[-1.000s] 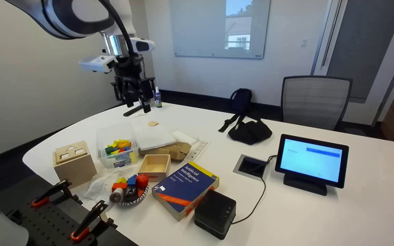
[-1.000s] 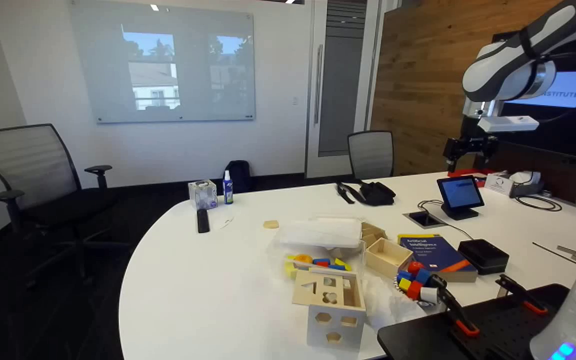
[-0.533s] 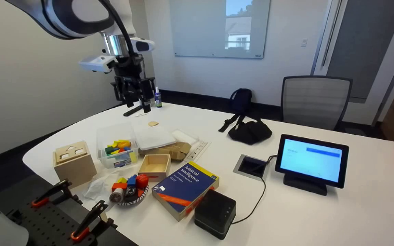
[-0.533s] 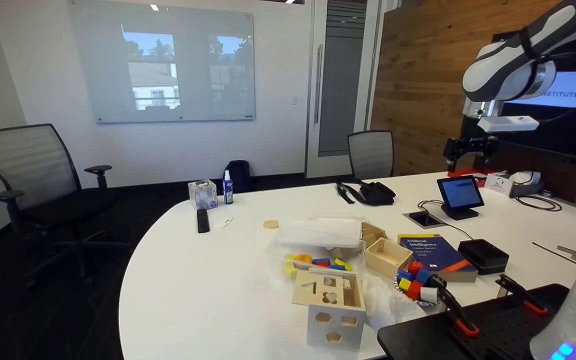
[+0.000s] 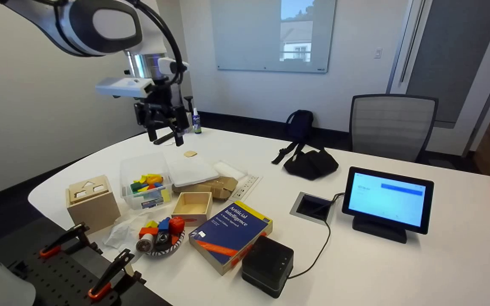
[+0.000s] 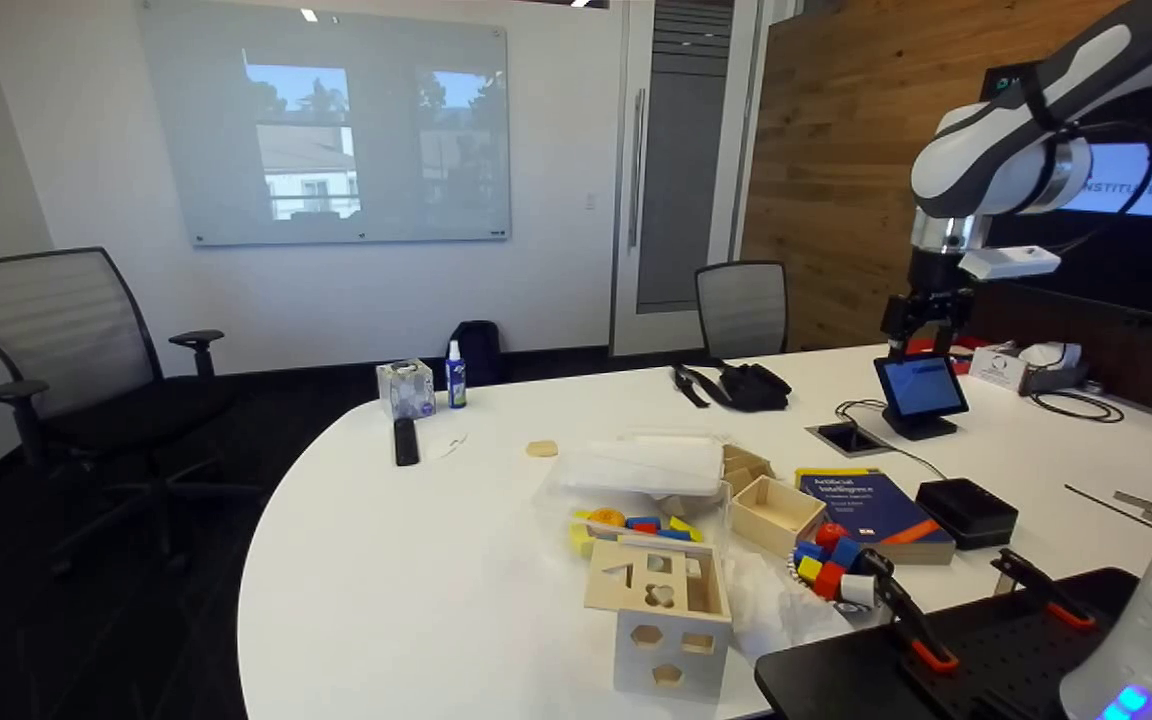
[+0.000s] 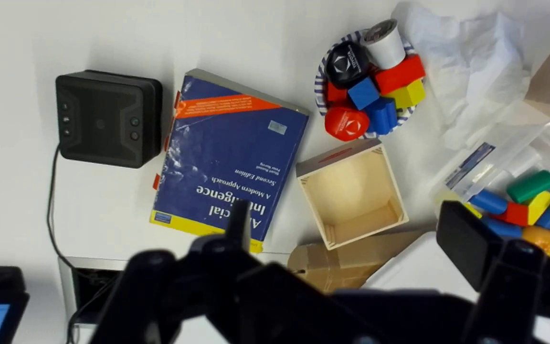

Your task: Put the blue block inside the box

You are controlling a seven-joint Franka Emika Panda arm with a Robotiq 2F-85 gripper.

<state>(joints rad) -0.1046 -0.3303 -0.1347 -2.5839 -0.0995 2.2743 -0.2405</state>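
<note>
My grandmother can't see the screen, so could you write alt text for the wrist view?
An open, empty wooden box on a table, seen from above, with the robot's hand spread open at the bottom edge. Above the box in the picture, a bowl holds blue blocks among other things; a book lies left, a tub of colored blocks right.

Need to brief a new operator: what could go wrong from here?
The blue blocks in the bowl lie crowded among others, so the fingers might knock some out. With more blue pieces in the tub, the wrong one could get picked. The open box beside the bowl could get bumped.
</note>
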